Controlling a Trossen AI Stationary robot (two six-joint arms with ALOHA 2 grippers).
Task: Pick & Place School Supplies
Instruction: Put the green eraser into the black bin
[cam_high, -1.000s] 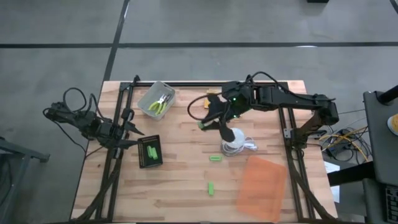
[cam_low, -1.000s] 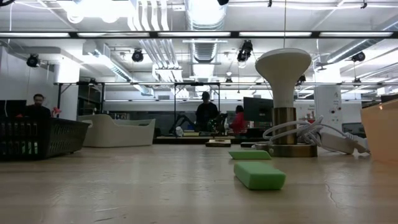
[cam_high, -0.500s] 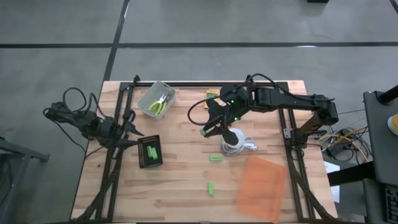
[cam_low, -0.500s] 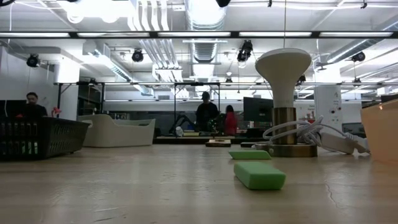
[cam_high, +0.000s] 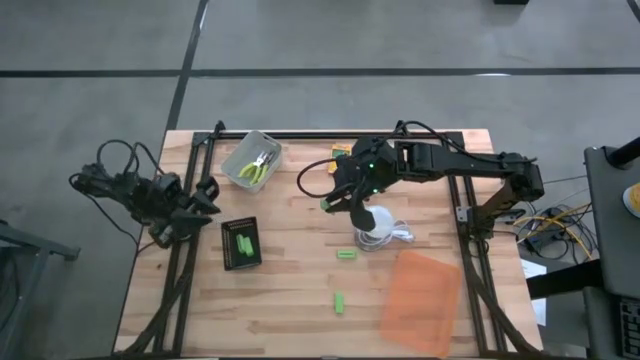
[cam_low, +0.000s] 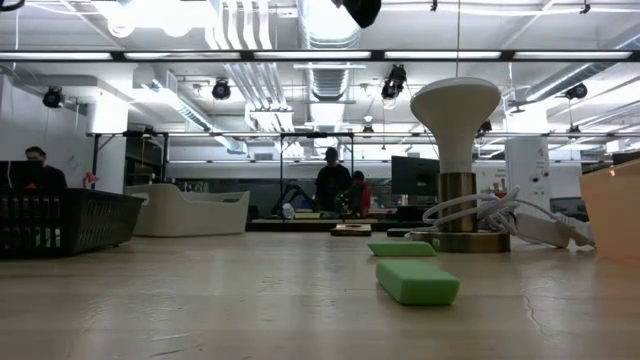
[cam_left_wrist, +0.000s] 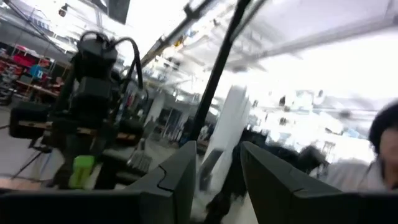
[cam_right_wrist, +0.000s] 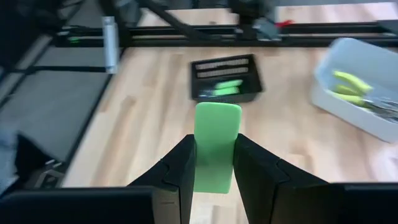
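Your right gripper (cam_right_wrist: 212, 163) hangs above mid-desk, jaws pinching a green stick (cam_right_wrist: 216, 146) lengthwise, apparently so it can drop flat into the black tray (cam_high: 240, 244) to the left, where others lie. Two more sticks wait on the desk nearer you. Your left gripper (cam_left_wrist: 214, 180) turns above the desk's left side, jaws spread, empty.

Wooden table (cam_high: 290, 300) with containers, a lamp and a sheet.
A black tray (cam_high: 240, 244) sits at the table's left, a pale bin (cam_high: 236, 158) near the far left corner. A white lamp (cam_low: 455, 110) with coiled cord (cam_low: 520, 228) stands at centre-right, beside an orange sheet (cam_high: 418, 302). Beyond the table, people (cam_low: 331, 183) stand in the room.
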